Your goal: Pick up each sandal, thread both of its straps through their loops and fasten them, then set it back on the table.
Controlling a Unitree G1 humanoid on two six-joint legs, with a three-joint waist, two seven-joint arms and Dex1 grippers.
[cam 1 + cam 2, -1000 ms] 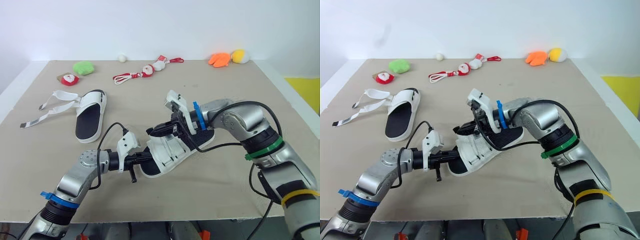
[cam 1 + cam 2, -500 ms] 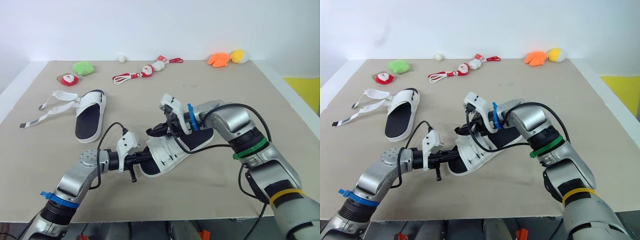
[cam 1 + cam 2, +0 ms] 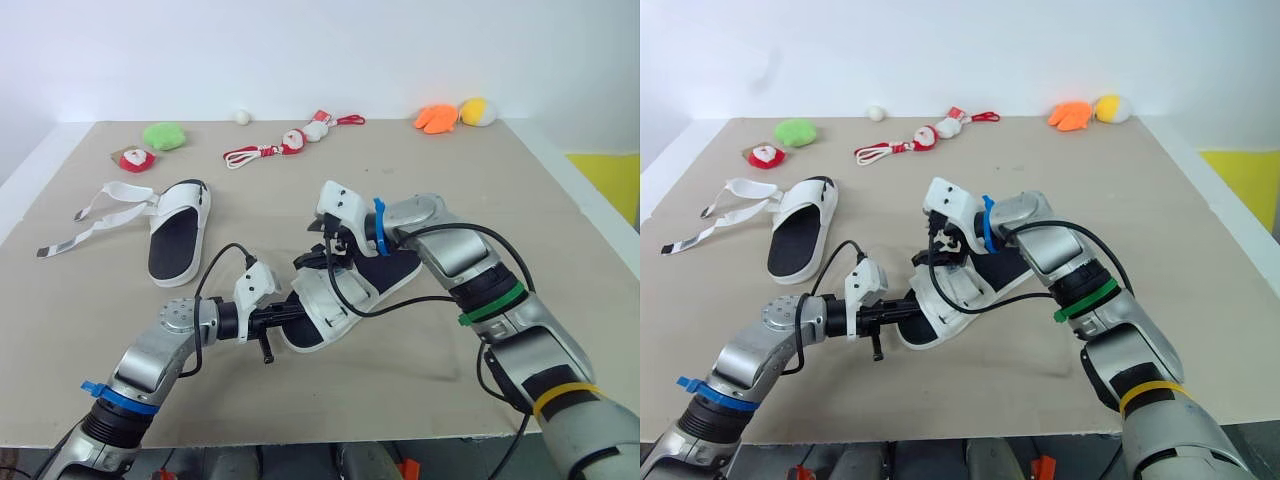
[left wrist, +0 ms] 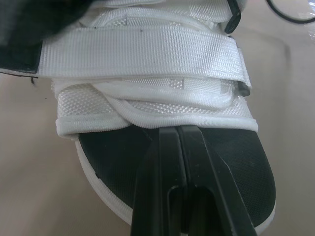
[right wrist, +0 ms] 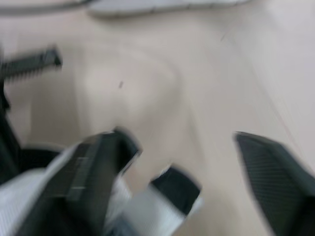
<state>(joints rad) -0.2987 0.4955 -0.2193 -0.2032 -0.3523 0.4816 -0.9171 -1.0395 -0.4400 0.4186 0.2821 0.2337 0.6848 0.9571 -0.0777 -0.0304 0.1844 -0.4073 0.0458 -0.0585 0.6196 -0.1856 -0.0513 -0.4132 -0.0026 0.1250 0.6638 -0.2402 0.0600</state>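
A white sandal with a black footbed (image 3: 335, 298) sits tilted at the table's middle, toe toward me. My left gripper (image 3: 295, 312) is shut and rests on its footbed at the toe. In the left wrist view a wide white strap (image 4: 142, 51) lies flat across the upper. My right gripper (image 3: 322, 256) hovers over the sandal's straps with its fingers (image 5: 106, 157) spread apart, open, holding nothing. A second white sandal (image 3: 180, 232) lies flat at the left, with its loose straps (image 3: 100, 208) trailing out to the left.
Along the far edge lie a green plush (image 3: 166, 135), a red-and-white toy (image 3: 133, 158), Santa toys on a red cord (image 3: 290, 143), a white ball (image 3: 242, 117), an orange toy (image 3: 438, 119) and a yellow one (image 3: 478, 111). The beige table (image 3: 560, 215) drops off at the right.
My right gripper has swung left over the sandal's straps, and its fingers have gone from shut to open. The left gripper and the sandal's toe have stayed put.
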